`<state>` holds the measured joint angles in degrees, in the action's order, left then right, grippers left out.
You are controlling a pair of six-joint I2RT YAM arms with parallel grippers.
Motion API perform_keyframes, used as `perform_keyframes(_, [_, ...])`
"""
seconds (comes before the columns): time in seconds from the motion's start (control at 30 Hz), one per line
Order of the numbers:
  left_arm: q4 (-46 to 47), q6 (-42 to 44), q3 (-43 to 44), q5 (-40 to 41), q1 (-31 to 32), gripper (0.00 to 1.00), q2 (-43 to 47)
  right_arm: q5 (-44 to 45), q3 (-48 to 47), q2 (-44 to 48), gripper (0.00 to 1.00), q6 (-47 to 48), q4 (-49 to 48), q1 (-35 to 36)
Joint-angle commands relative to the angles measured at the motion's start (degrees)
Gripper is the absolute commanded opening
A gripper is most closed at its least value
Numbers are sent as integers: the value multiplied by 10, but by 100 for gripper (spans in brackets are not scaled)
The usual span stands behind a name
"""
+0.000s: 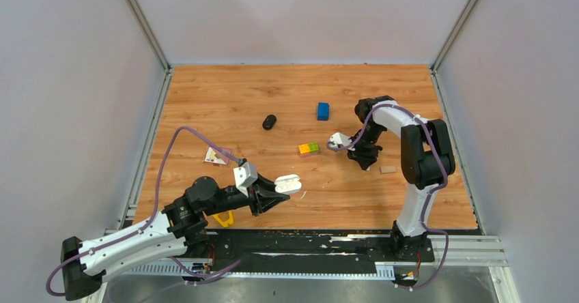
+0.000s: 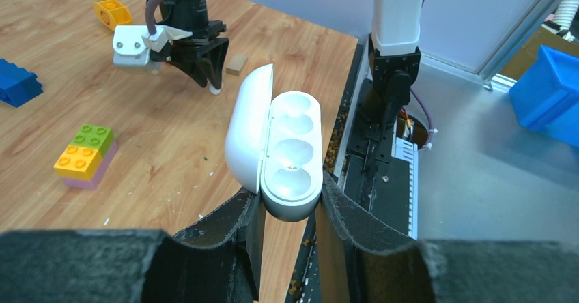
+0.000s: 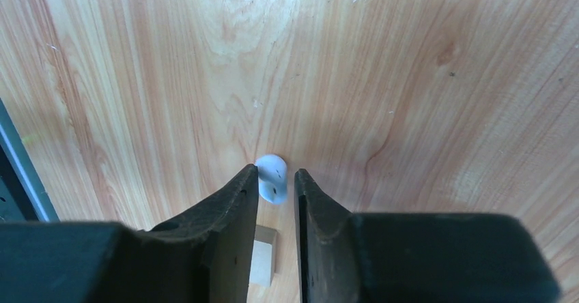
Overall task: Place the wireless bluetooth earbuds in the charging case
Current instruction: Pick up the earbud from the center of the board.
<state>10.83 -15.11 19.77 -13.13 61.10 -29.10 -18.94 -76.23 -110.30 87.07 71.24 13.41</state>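
My left gripper is shut on the lower end of a white charging case and holds it above the table near the front edge. In the left wrist view the case has its lid swung open to the left, and its wells are empty. My right gripper points down at the table on the right side. In the right wrist view its jaws stand narrowly apart around a glossy white earbud. The left finger touches the bud and a thin gap shows on the right. The other earbuds are not visible.
A black oval object, a blue brick and a yellow-green brick lie mid-table. A small wooden block lies by my right gripper. A card and a yellow piece lie near my left arm.
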Motion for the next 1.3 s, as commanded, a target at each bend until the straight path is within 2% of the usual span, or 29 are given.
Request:
perform_keyframes(0.0, [6, 4, 19, 1, 3, 0, 2, -4, -14, 23, 26, -10, 22, -4])
perform_keyframes(0.5, [8, 3, 20, -2, 2, 0, -2, 5, -10, 15, 23, -42, 26, -29])
perform_keyframes(0.73, [9, 3, 19, -3, 3, 0, -5, -21, -17, 13, 15, -52, 25, -30])
perform_keyframes(0.97, [9, 2, 20, -5, 3, 0, -8, -30, -9, 9, 15, -57, 21, -30])
perform_keyframes(1.1, [9, 2, 21, -5, 3, 0, -12, -32, -8, 15, 1, -64, 25, -30])
perform_keyframes(1.27, [9, 3, 22, -10, 3, 0, -18, -56, 0, 88, 0, -81, 55, -30])
